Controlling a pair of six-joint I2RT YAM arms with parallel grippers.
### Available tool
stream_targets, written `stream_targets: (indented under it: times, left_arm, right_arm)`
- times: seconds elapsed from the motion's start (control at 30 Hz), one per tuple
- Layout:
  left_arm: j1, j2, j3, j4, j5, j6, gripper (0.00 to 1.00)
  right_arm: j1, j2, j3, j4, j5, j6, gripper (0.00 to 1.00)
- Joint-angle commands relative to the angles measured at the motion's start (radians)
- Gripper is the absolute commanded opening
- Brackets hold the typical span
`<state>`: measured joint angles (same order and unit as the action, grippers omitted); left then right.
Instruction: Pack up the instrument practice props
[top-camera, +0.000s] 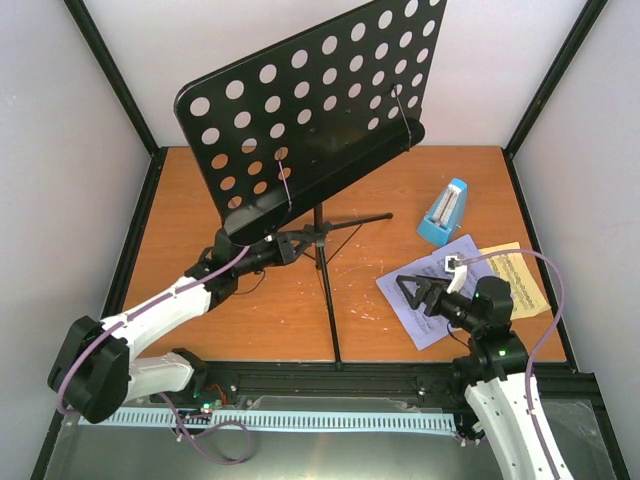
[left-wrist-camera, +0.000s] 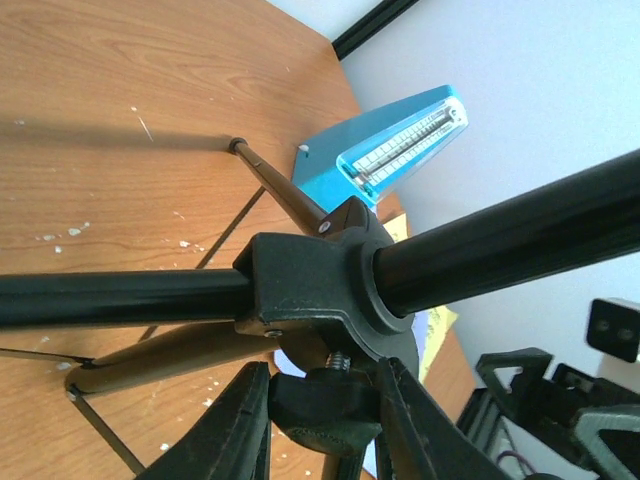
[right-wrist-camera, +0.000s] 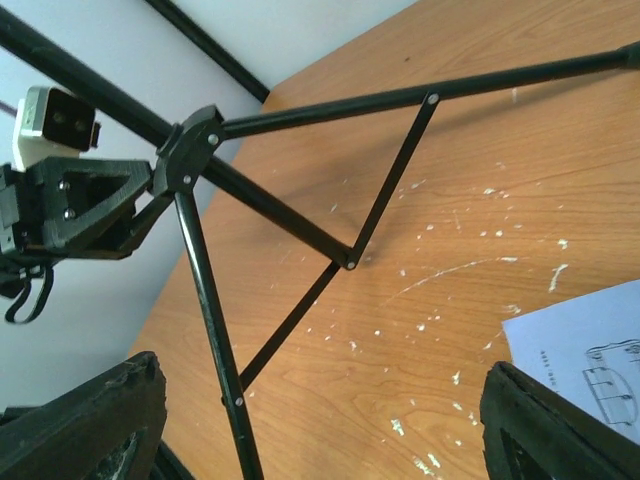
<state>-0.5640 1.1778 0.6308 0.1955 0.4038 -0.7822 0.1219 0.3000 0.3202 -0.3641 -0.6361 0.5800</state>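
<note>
One clenched left gripper (left-wrist-camera: 322, 380) on the clamp knob (left-wrist-camera: 322, 408) should turn slowly, while the released right gripper (top-camera: 422, 290) is clear of the music stand (top-camera: 310, 110).

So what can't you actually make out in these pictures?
Top view: the music stand's desk hides its post's upper part.
Top view: the sheet-music pages' print is too small; the right gripper covers part.
Left wrist view: the stand's hub cuts off the blue metronome's base; whether the left gripper pinches the knob, black on black, is unclear.
</note>
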Motion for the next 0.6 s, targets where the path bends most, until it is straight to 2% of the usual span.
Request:
stream_targets:
  times: [0.0,0.13,0.27,0.37,0.47,0.57]
  left_arm:
    - [0.033,-0.007,-0.038,0.057,0.155,-0.141,0.09]
    - [0.079,-0.010,-0.079,0.138,0.245,-0.245,0.09]
    - [0.088,-0.012,-0.082,0.140,0.265,-0.257,0.12]
    - [0.093,-0.016,-0.070,0.122,0.254,-0.231,0.27]
    - [0.098,-0.040,-0.036,0.048,0.203,-0.170,0.51]
    - [0.099,-0.090,0.016,-0.073,0.106,-0.083,0.75]
  right_arm:
    - [0.079,0.041,-0.015,0.071,0.039,-0.010,0.83]
    - [0.256,0.098,-0.013,0.137,0.183,-0.009,0.83]
    - [0.497,0.233,-0.003,0.279,0.373,-0.018,0.84]
    - [0.647,0.397,0.040,0.378,0.490,-0.061,0.84]
    - [0.764,0.593,0.118,0.431,0.595,-0.120,0.84]
    - [0.810,0.723,0.172,0.495,0.625,-0.159,0.83]
